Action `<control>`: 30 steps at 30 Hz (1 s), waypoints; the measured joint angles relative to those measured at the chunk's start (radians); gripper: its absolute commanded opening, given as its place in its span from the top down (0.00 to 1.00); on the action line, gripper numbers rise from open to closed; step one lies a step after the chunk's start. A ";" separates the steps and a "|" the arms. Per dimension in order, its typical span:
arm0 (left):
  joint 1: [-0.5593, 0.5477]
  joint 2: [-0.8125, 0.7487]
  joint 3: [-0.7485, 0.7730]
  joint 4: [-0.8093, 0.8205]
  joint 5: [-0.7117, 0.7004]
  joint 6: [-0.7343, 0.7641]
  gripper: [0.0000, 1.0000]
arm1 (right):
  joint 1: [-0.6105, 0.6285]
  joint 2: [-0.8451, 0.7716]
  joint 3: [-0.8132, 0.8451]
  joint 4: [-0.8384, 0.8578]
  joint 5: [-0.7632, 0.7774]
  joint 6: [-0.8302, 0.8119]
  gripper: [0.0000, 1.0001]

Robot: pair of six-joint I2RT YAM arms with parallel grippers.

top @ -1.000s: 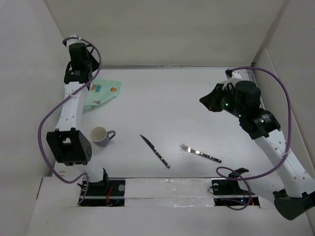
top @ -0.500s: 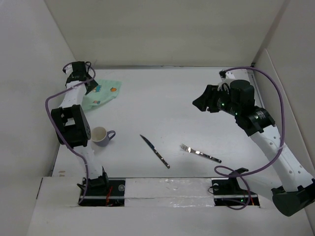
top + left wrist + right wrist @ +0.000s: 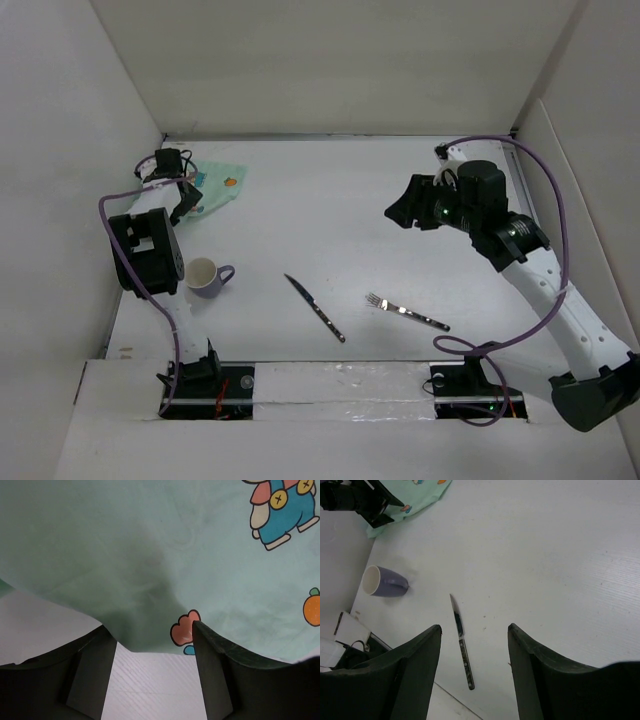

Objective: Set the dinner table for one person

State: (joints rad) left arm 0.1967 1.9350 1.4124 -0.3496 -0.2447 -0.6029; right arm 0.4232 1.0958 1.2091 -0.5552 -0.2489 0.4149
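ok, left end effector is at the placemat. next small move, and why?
Likely lower the left end effector and close on the placemat edge: its jaws stand open, the cloth edge shows between them, and the placemat lies in the far-left corner of the dinner table.

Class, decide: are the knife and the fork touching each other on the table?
Apart. The top view shows the knife and the fork lying separately, with bare white table between them.

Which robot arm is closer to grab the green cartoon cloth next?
Left. The left claw is open right at the edge of the green cloth. The right claw hangs far away over the middle of the dinner table, though it's open too.
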 measured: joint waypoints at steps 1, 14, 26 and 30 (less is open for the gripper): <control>0.000 0.008 0.000 0.008 0.001 -0.006 0.43 | 0.006 0.003 0.000 0.000 0.000 0.000 0.39; -0.107 0.156 0.211 0.032 0.105 0.084 1.00 | 0.056 0.054 0.002 -0.005 0.032 0.011 0.46; -0.593 0.210 0.423 0.040 0.310 0.439 1.00 | 0.032 0.092 0.007 -0.002 0.195 0.078 0.35; -0.600 0.200 0.359 0.014 0.343 0.503 0.87 | -0.010 0.093 0.005 0.003 0.257 0.103 0.13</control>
State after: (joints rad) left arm -0.4030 2.1353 1.7710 -0.3355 0.0986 -0.1001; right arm 0.4133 1.1893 1.2137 -0.5526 0.0086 0.5182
